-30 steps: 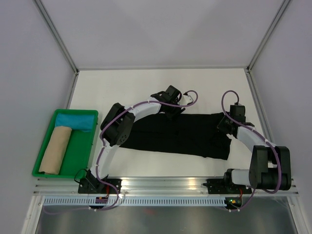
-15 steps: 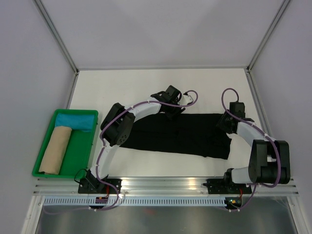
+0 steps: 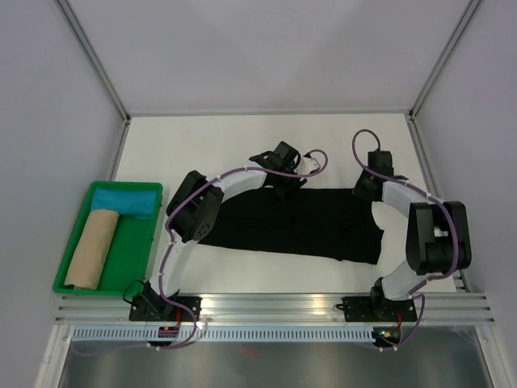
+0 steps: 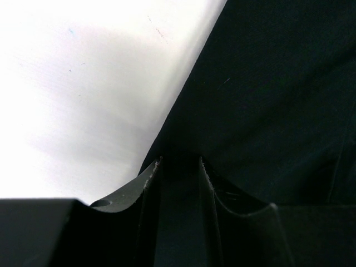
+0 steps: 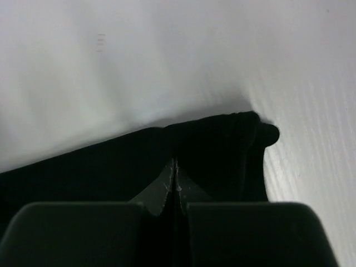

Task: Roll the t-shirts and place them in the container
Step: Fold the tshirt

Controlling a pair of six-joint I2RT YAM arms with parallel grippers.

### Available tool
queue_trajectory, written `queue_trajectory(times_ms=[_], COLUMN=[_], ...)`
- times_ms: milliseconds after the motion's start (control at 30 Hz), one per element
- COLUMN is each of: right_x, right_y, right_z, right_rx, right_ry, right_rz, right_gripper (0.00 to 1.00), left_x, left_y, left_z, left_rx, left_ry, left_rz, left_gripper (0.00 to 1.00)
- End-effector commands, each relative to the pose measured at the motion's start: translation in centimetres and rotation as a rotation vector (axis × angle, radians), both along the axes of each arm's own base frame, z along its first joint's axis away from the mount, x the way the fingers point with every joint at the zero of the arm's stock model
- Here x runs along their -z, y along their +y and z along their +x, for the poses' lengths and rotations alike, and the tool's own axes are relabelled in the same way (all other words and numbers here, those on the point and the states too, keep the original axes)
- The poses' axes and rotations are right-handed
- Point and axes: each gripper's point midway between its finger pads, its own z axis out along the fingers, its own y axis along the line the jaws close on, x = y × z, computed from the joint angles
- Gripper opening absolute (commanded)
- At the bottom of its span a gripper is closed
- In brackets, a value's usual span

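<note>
Compared with a second ago, the right arm reaches farther back and its elbow stands higher. Its right hand (image 3: 365, 190) now sits at the far right corner of the shirt (image 3: 299, 222) rather than beside the right end. The left arm and the shirt lie as they did.

From above, the shirt is a long black strip, folded narrow and lying flat across the middle of the tabletop (image 3: 202, 145). The left hand (image 3: 284, 176) is down on its far edge, about midway along. At the left, a green tray (image 3: 133, 242) holds a tan roll (image 3: 90, 249) and a blue cloth (image 3: 125, 200), well apart from the shirt.

On the left wrist view, the fingers (image 4: 133, 186) stand a little apart right at the shirt's edge, where black cloth meets white tabletop. The gap between them is dark, so I cannot tell whether they pinch the cloth or only rest on it.

On the right wrist view, the right hand is clenched, its fingertips (image 5: 162, 189) meeting over the cloth just beside the rounded corner. Whether any cloth is caught between them is not clear.

As for progress, the folding into a strip looks done, but no turn of a roll shows at either end. The rolling itself, and setting the roll in the tray, is likely all still to come.
</note>
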Motion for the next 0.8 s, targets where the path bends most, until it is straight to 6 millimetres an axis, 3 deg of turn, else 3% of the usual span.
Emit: queue_trajectory(times_ms=[0, 67, 200, 367, 467, 500, 567, 600, 667, 733, 767], right_x=[2.0, 3.2, 3.7, 3.2, 1.5, 1.0, -2.3, -3.4, -7.1, -8.0, -9.7], right_y=[-2.5, -3.5, -4.9, -4.5, -4.6, -4.6, -4.9, -4.9, -5.1, -4.9, -4.7], right_z=[1.4, 1.8, 3.4, 6.3, 8.0, 8.1, 9.6, 9.5, 9.3, 7.9, 7.0], right_rx=[0.09, 0.125, 0.16, 0.115, 0.086, 0.077, 0.068, 0.067, 0.088, 0.101, 0.109], right_ry=[0.024, 0.046, 0.054, 0.025, -0.006, -0.001, -0.061, -0.067, -0.14, -0.153, -0.183], right_rz=[0.014, -0.008, -0.036, -0.02, -0.032, -0.038, -0.052, -0.057, -0.061, -0.052, -0.043], right_gripper=[0.0, 0.0, 0.0, 0.0, 0.0, 0.0, 0.0, 0.0, 0.02, 0.04, 0.04], left_x=[1.7, 1.9, 2.6, 2.1, -2.1, -4.8, -7.4, -9.8, -11.4, -13.3, -13.6], left_y=[1.1, 1.1, 1.4, 1.0, -0.5, -1.0, -1.2, -1.5, -1.1, -0.5, -0.1], left_z=[-1.3, -1.4, -1.4, -1.8, -1.4, -0.6, 0.1, 0.6, 0.5, -0.1, -0.5], left_rx=[0.02, 0.023, 0.027, 0.049, 0.074, 0.069, 0.053, 0.051, 0.041, 0.032, 0.03], left_ry=[0.046, 0.054, 0.052, 0.065, 0.023, -0.025, -0.07, -0.108, -0.122, -0.134, -0.128], left_rz=[0.049, 0.049, 0.069, 0.045, -0.038, -0.075, -0.091, -0.119, -0.121, -0.133, -0.128], left_gripper=[0.38, 0.38, 0.38, 0.4, 0.45, 0.46, 0.48, 0.49, 0.49, 0.49, 0.5])
